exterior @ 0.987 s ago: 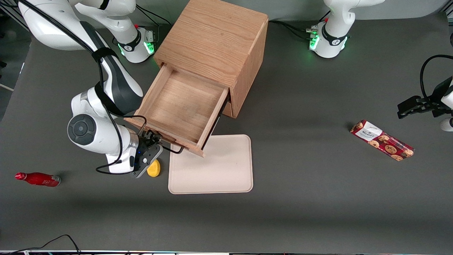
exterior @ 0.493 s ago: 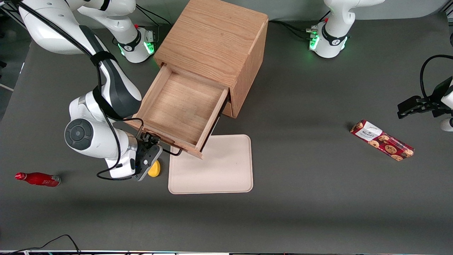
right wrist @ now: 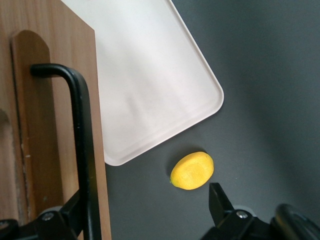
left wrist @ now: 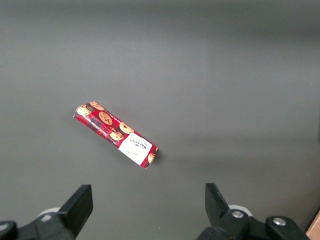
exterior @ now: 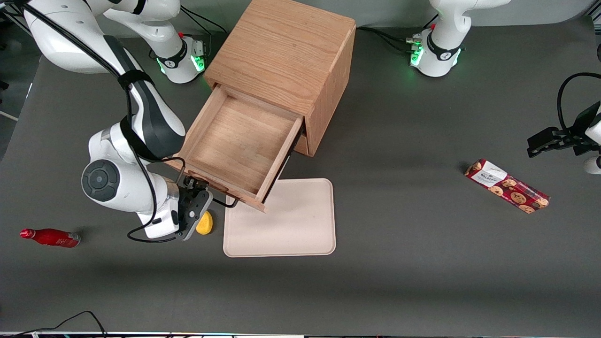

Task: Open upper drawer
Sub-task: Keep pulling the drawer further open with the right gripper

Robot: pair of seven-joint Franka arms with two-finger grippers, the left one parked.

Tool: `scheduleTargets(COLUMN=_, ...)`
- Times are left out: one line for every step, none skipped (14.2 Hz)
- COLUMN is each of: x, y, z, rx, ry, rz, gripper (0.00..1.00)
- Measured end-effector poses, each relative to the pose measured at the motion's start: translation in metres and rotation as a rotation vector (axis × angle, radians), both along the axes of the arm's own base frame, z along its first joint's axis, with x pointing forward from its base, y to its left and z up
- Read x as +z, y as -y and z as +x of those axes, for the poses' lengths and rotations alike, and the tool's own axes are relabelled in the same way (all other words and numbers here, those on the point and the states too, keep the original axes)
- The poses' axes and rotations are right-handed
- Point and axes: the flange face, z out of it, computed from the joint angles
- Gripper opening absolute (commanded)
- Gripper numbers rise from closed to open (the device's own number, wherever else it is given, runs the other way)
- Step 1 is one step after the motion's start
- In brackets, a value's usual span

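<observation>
The upper drawer (exterior: 239,141) of the oak cabinet (exterior: 281,51) stands pulled far out, its shallow box bare inside. Its thin black bar handle (exterior: 230,204) runs along the drawer front (right wrist: 50,100). My right gripper (exterior: 191,184) is at the end of the drawer front toward the working arm. In the right wrist view the gripper (right wrist: 147,202) is open. One finger (right wrist: 75,212) rests against the handle (right wrist: 82,150) and the other (right wrist: 217,197) is well apart from it, near a lemon (right wrist: 192,170). Nothing is clamped between them.
A pale pink tray (exterior: 286,225) lies on the table under the drawer's front corner. The yellow lemon (exterior: 204,224) sits beside the tray, below my wrist. A red bottle (exterior: 49,237) lies toward the working arm's end. A cookie packet (exterior: 507,186) lies toward the parked arm's end.
My wrist and gripper have turned a little but stayed in nearly the same place. The drawer's front corner has shifted slightly toward the working arm's end of the table.
</observation>
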Motion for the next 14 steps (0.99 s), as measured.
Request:
scheduleTargets(x=0.0, y=0.0, z=0.0, rx=0.003, ry=0.001, rz=0.0, gripper=1.0)
scheduleTargets(x=0.0, y=0.0, z=0.0, rx=0.012, ry=0.002, rz=0.001, gripper=1.0)
scheduleTargets(x=0.001, y=0.0, z=0.0, rx=0.029, ry=0.004, rz=0.004, gripper=1.0)
scheduleTargets(x=0.001, y=0.001, z=0.001, rx=0.04, ry=0.004, rz=0.008, gripper=1.0)
scheduleTargets(x=0.001, y=0.001, z=0.001, rx=0.044, ry=0.002, rz=0.011, gripper=1.0)
scheduleTargets(x=0.001, y=0.002, z=0.001, rx=0.047, ry=0.001, rz=0.013, gripper=1.0)
scheduleTargets(x=0.001, y=0.002, z=0.002, rx=0.055, ry=-0.001, rz=0.014, gripper=1.0)
scheduleTargets(x=0.001, y=0.003, z=0.002, rx=0.064, ry=-0.002, rz=0.015, gripper=1.0)
scheduleTargets(x=0.001, y=0.004, z=0.002, rx=0.078, ry=-0.003, rz=0.016, gripper=1.0)
scheduleTargets(x=0.0, y=0.005, z=0.003, rx=0.086, ry=-0.005, rz=0.018, gripper=1.0)
scheduleTargets(x=0.0, y=0.007, z=0.003, rx=0.093, ry=-0.006, rz=0.018, gripper=1.0)
scheduleTargets(x=0.0, y=0.011, z=0.004, rx=0.097, ry=-0.008, rz=0.015, gripper=1.0)
scheduleTargets(x=0.001, y=0.016, z=0.006, rx=0.102, ry=-0.005, rz=0.012, gripper=1.0)
scheduleTargets(x=0.001, y=0.02, z=0.008, rx=0.11, ry=-0.006, rz=0.01, gripper=1.0)
